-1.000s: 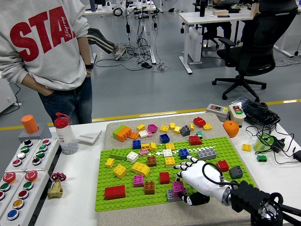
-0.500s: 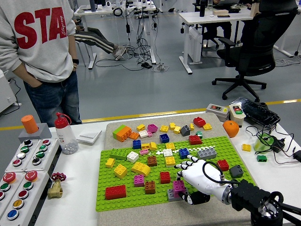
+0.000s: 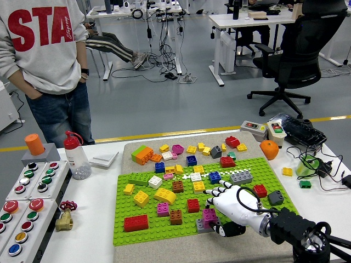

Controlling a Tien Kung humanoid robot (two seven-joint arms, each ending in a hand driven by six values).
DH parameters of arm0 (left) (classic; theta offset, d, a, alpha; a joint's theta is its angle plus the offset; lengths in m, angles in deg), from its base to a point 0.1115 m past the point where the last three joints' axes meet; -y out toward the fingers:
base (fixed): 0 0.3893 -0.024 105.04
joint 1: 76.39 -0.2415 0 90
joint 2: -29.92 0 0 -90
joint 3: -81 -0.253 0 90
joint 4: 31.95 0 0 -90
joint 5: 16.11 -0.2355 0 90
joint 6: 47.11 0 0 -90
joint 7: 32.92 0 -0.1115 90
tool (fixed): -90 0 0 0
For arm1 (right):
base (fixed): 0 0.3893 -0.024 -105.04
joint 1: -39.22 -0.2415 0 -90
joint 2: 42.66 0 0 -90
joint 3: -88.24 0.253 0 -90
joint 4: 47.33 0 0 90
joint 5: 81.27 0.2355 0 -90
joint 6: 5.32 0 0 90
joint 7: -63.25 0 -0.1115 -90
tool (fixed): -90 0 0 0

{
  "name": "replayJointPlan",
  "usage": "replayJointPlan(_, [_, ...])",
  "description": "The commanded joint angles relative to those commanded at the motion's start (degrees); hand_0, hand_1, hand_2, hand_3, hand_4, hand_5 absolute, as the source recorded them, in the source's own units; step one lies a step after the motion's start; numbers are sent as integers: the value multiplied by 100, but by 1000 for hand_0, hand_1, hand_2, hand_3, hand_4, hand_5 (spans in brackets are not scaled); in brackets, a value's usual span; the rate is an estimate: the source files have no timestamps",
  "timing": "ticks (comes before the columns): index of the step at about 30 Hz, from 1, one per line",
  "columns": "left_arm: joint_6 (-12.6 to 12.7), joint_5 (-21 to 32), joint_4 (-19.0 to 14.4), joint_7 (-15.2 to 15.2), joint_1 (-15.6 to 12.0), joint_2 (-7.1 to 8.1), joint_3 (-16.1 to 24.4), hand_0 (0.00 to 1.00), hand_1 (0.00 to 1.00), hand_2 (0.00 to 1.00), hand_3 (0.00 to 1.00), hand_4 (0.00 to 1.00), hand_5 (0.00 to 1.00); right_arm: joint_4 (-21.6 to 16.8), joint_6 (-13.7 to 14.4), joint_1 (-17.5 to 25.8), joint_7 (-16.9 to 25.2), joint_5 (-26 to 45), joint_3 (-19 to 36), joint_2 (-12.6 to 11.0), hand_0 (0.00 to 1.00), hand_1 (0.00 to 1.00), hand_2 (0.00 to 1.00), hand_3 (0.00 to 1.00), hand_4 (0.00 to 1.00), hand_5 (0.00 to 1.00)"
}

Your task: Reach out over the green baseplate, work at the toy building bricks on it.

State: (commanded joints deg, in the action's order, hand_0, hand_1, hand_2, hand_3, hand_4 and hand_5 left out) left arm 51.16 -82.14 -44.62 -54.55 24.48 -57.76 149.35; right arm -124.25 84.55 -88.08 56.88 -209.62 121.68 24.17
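The green baseplate lies on a beige mat and carries many toy bricks: a red one, yellow ones, a brown one and a grey one. My right hand, white with black joints, reaches in from the lower right, low over the plate's front middle. Its fingers are spread and the thumb curls low near the front edge. A magenta brick on a grey brick sits right at the palm's left side, between thumb and fingers. The left arm is out of view.
Loose bricks, including an orange block, lie on the mat behind the plate. A button panel, a brass valve and a bottle stand at the left. An orange and cables are at the right. A person stands at the far left.
The person at the far side has stepped to the left. My right hand has shifted only slightly over the magenta brick, and the plate has barely moved.
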Motion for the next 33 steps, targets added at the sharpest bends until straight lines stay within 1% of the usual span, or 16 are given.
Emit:
replayJointPlan(11, [2, -6, 2, -2, 18, 8, 9, 661, 613, 622, 443, 361, 998, -8, -23, -17, 12, 10, 38, -2, 998, 913, 966, 761, 624, 420])
replayJointPlan(12, [3, -5, 2, -2, 19, 9, 10, 661, 613, 623, 443, 360, 998, -6, -26, -19, 12, 10, 42, -2, 998, 915, 969, 763, 639, 427])
replayJointPlan(22, [10, 5, 4, 5, 30, 13, 7, 661, 613, 621, 442, 360, 998, -25, -79, -17, 26, 9, 74, -13, 998, 916, 969, 764, 651, 437])
replayJointPlan(33, [10, 9, 4, 2, 31, 10, 5, 661, 614, 621, 443, 360, 998, -132, -138, 27, 27, 3, 87, -67, 998, 917, 972, 766, 668, 442])
